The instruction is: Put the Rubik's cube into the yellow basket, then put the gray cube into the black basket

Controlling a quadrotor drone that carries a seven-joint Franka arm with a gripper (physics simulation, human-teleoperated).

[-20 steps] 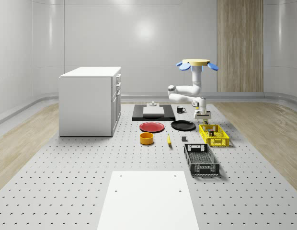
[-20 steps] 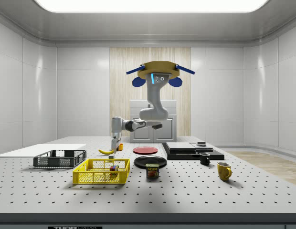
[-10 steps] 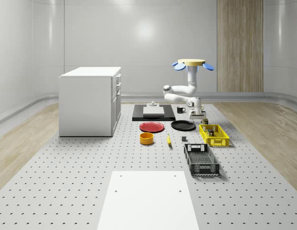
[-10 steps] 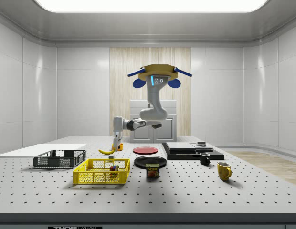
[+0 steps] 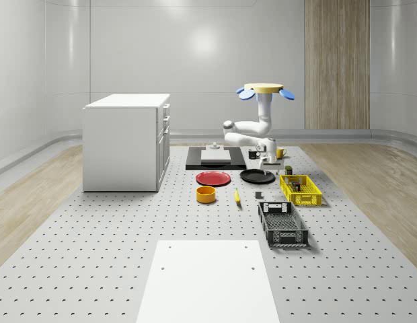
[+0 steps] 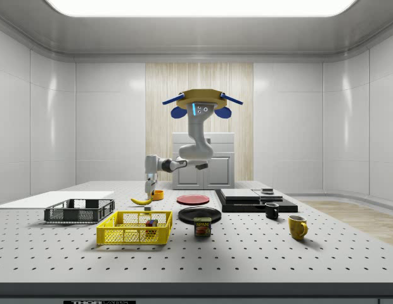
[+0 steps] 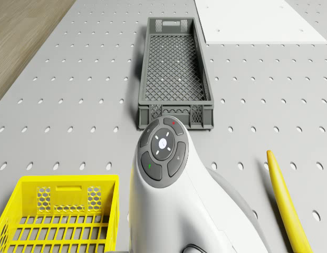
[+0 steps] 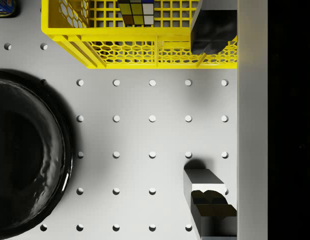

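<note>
The Rubik's cube [image 8: 136, 11] lies inside the yellow basket [image 8: 140, 45], and it also shows through the yellow basket's [image 6: 134, 228] mesh as the Rubik's cube [image 6: 150, 223]. A small gray cube [image 5: 258, 196] sits on the table between the banana and the yellow basket [image 5: 300, 190]. The black basket [image 5: 282, 223] stands nearer the camera, with nothing in it in the drone view [image 7: 175, 74]. My gripper [image 8: 211, 117] is open and holds nothing, over bare table between the black plate and the yellow basket. The drone [image 5: 266, 89] hovers above the table's far part.
A black plate [image 8: 25, 160] lies close beside the gripper. A red plate [image 5: 213, 177], an orange bowl [image 5: 206, 194] and a banana [image 7: 285, 200] lie toward the whole-scene view's left. A can [image 6: 203, 226], two mugs, a black slab [image 5: 215, 158] and a white cabinet [image 5: 126, 141] stand around.
The drone and arm moved toward the whole-scene view's left, carrying the open gripper from above the yellow basket's far end to the table beside the black plate.
</note>
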